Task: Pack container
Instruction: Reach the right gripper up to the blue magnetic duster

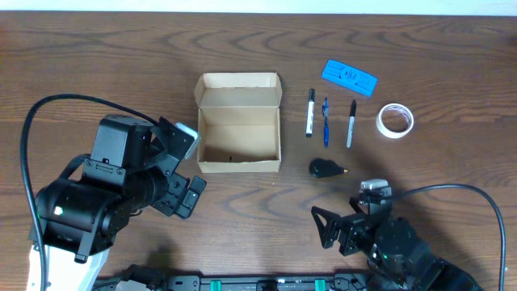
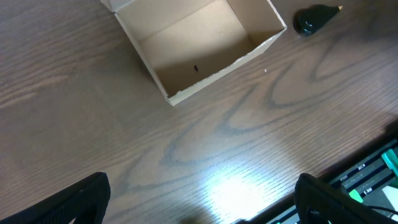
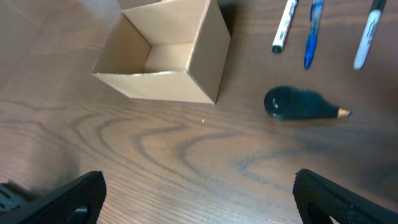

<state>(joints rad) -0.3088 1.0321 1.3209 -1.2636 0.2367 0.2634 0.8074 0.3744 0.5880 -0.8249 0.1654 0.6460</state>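
Container [image 1: 239,141]: cardboard box, empty, on the middle of the tabletop, nearer the far edge than the front. Risks, as judged: light and unheld, it could slide or tip if a finger catches a wall, and the blue pen [image 1: 325,121] to its right could bridge the rim instead of dropping in. Appearance: tan-brown, rectangular, plain sides, lid flap [image 1: 239,90] folded back on the far side. Left gripper [image 2: 202,199] and right gripper [image 3: 199,196]: both spread wide, holding nothing, toward the front edge.
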